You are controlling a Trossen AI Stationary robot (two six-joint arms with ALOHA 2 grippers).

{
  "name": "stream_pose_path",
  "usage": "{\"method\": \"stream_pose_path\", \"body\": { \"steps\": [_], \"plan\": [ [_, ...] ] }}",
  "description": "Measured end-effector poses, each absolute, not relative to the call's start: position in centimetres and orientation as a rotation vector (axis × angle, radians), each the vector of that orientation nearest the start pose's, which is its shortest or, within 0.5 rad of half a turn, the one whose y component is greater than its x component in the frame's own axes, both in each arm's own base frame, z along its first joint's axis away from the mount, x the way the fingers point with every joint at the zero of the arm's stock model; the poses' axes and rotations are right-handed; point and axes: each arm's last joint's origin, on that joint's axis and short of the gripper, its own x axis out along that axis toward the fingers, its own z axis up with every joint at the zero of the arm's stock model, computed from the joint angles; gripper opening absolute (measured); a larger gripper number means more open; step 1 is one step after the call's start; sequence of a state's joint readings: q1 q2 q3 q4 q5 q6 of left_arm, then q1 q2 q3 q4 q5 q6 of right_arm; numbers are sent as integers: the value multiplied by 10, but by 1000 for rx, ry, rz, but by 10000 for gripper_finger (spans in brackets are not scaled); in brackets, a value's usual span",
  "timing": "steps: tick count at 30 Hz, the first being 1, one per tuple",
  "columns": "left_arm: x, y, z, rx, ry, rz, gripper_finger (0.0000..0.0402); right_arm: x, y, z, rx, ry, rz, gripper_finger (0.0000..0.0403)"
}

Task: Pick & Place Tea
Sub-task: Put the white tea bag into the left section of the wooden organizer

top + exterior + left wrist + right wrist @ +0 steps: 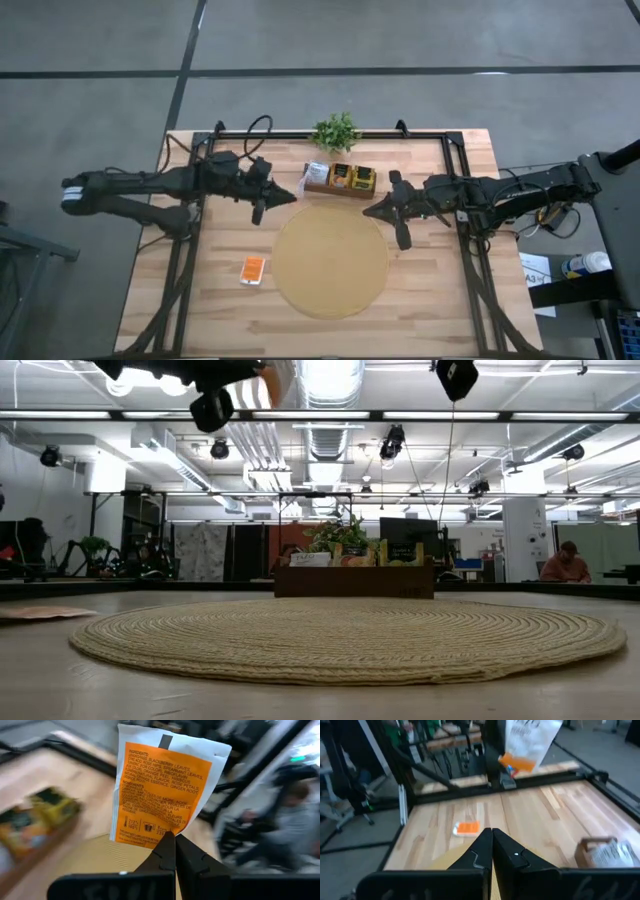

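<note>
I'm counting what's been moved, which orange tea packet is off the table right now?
The orange tea packet pinched in the left pincer; the other orange packet lies flat beside the round mat.

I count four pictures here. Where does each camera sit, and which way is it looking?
High view: above the table, looking straight down on the round mat, the tea box and both arms.
Low view: at table-top height, looking level across the mat into the room; arm parts hang at the top.
Left wrist view: on the left arm, looking past the left pincer, shut on an orange tea packet.
Right wrist view: on the right arm, looking past the shut right pincer across the table.
Shared: both wrist views show that held packet.
</note>
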State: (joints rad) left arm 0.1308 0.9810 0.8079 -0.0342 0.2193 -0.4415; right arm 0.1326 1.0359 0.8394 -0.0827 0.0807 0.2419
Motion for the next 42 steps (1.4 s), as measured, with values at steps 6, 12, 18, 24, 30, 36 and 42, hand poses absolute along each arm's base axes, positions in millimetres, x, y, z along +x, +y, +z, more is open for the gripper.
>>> {"method": "stream_pose_path", "body": {
  "steps": [6,12,18,24,30,36,42],
  "plan": [
    [219,26,312,-580,151,-256,0,232,20,326,303,162,-8,9],
    [218,24,311,-626,148,-343,0,233,9,332,418,106,9,46],
    [218,23,315,-619,122,-377,0,237,-2,341,468,31,13,113],
    [220,22,323,-622,88,-480,0,255,-10,358,472,27,88,165],
    [223,20,322,-635,126,-548,0,287,-19,375,395,140,112,187],
    [227,20,319,-644,162,-591,0,318,-25,393,349,227,215,189],
    [227,20,318,-641,172,-618,0,343,-29,400,295,324,223,189]
  ]
}}
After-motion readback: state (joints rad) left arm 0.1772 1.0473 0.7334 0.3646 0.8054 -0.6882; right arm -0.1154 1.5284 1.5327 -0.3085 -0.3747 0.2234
